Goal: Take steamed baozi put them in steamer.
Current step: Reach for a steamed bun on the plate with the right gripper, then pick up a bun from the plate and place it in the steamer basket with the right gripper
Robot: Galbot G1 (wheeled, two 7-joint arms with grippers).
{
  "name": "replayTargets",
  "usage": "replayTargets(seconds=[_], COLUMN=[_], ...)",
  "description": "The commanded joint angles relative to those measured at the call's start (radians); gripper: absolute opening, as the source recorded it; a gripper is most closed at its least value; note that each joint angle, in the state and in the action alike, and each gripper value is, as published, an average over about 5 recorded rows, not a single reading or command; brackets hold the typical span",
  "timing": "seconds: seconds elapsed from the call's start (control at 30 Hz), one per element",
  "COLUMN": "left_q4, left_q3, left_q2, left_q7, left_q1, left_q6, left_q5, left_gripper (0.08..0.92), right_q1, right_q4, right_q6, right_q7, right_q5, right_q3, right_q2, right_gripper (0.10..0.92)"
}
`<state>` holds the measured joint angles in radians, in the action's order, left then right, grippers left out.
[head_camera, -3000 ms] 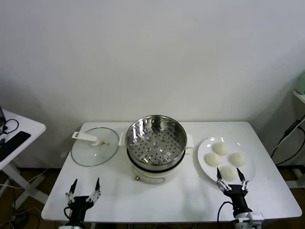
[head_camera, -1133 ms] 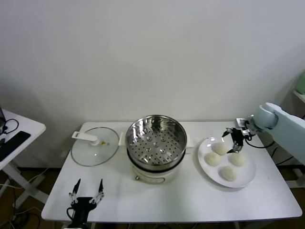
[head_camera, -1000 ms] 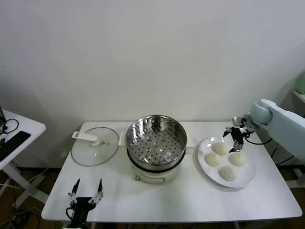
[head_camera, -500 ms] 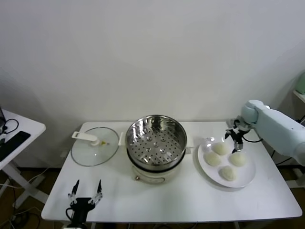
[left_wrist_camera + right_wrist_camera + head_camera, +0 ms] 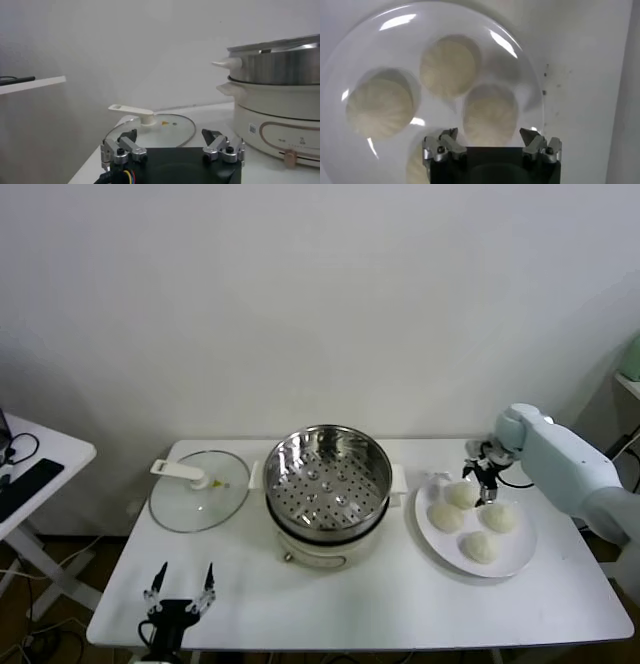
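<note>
Four creamy-white baozi lie on a white plate at the right: one far, one left, one right, one near. My right gripper is open and hovers just above the far baozi, its jaws either side of that bun in the right wrist view, gripper. The steel steamer stands empty at the table's middle, with nothing in its perforated basket. My left gripper is open and parked at the front left.
A glass lid with a white handle lies left of the steamer; it also shows in the left wrist view beyond the left gripper. A side table stands far left. The white pot base is under the steamer.
My right arm has swung from the front edge round to the plate's far side, and the gripper has moved left over the far baozi. The left arm has stayed put.
</note>
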<state>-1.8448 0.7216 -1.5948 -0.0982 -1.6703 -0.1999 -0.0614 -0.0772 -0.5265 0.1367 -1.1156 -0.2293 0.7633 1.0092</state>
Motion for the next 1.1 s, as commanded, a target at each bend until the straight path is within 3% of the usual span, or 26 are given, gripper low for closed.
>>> replayTargets(seconds=[0.03, 0.2, 0.57, 0.83, 1.1], left_q4=[0.002, 0.003, 0.001, 0.002, 0.003], left_q3=[0.0, -0.001, 0.005, 0.015, 0.021], left_q2=[0.002, 0.002, 0.001, 0.003, 0.006], left_q7=[0.0, 0.001, 0.003, 0.005, 0.007], left_q1=[0.001, 0.002, 0.001, -0.006, -0.007], left_q6=[-0.001, -0.002, -0.004, -0.011, -0.014], left_q5=[-0.002, -0.004, -0.006, -0.008, -0.015], left_gripper=[0.823, 0.823, 0.823, 0.823, 0.823], right_q1=[0.017, 0.014, -0.046, -0.388, -0.696], right_q4=[0.055, 0.055, 0.003, -0.31, -0.562], right_q6=[0.015, 0.017, 0.023, 0.065, 0.223], right_q7=[0.011, 0.005, -0.027, -0.07, -0.094], right_q5=[-0.026, -0.037, 0.012, 0.297, 0.408], right_q3=[-0.061, -0.057, 0.033, 0.42, 0.583], right_q2=[0.032, 0.032, 0.004, -0.129, -0.12], right_gripper=[0.823, 0.787, 0.525, 0.509, 0.509])
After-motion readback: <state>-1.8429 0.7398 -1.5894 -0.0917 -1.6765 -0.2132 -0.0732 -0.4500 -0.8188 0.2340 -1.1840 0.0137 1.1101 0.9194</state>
